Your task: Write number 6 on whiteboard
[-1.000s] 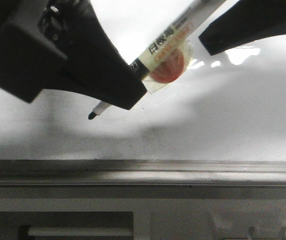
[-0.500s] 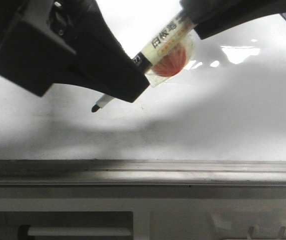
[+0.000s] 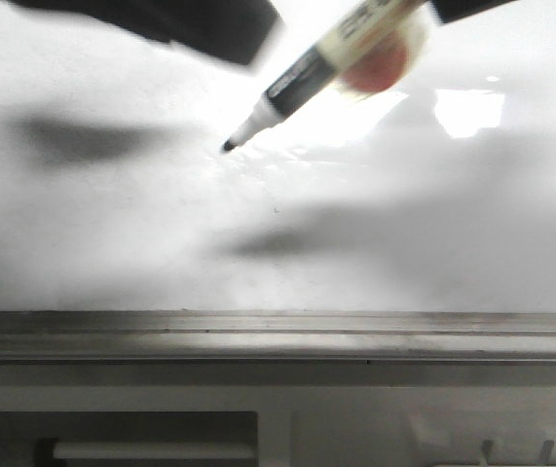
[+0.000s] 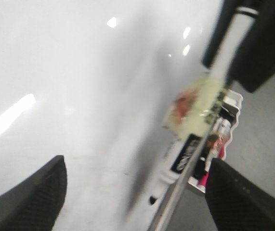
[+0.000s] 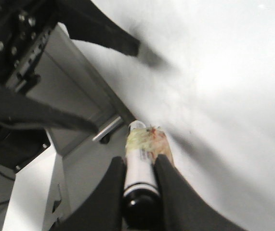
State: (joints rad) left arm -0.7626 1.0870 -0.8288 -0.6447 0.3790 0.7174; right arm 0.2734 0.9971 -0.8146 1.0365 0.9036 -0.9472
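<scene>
The whiteboard (image 3: 112, 243) is a glossy white sheet with glare and soft shadows; no number 6 shows on it. My right gripper (image 5: 138, 162) is shut on the rear of a black-and-white marker (image 3: 297, 73) with a red sticker on its barrel. The marker slants down to the left, its uncapped black tip (image 3: 229, 146) close over the board. My left gripper (image 4: 135, 166) is open and empty, its jaws wide apart beside the marker (image 4: 188, 151). In the front view it is a blurred dark shape (image 3: 209, 24) at the top edge.
A grey metal rail (image 3: 278, 336) edges the board's near side, with a grey frame below it (image 3: 336, 428). A tiny dark speck (image 3: 276, 208) lies on the board. The left arm's body (image 5: 21, 72) stands beside the rail in the right wrist view.
My left gripper has let go of the marker and pulled up and away from it. The right gripper now holds the marker alone, and its tip has moved farther over the board.
</scene>
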